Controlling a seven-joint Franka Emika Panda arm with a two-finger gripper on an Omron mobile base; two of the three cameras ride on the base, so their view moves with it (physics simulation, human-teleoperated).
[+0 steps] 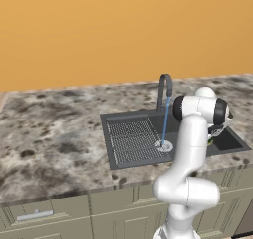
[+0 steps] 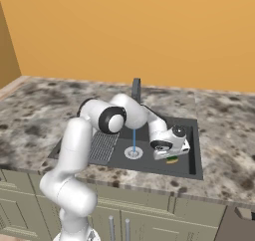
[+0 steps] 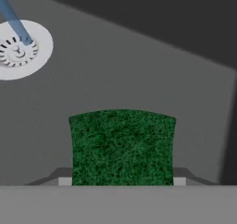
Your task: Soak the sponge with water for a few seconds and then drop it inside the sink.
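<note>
My gripper [image 3: 122, 179] is shut on the sponge [image 3: 122, 144], whose dark green top faces the hand camera, and holds it just above the floor of the sink [image 3: 139, 65]. The water [image 3: 14, 21] falls as a thin blue stream onto the round silver drain [image 3: 21, 49], well to one side of the sponge and not touching it. In the right base view the gripper [image 2: 171, 154] hangs low in the sink [image 2: 193, 135], right of the water [image 2: 134, 138], with the sponge [image 2: 172, 160] showing green and yellow under it.
The curved grey faucet [image 1: 164, 87] stands behind the basin, and the ribbed drainboard [image 1: 131, 137] fills the sink's left part. Speckled granite counter [image 1: 49, 129] surrounds the sink, with cabinet fronts [image 1: 44, 211] below and an orange wall behind.
</note>
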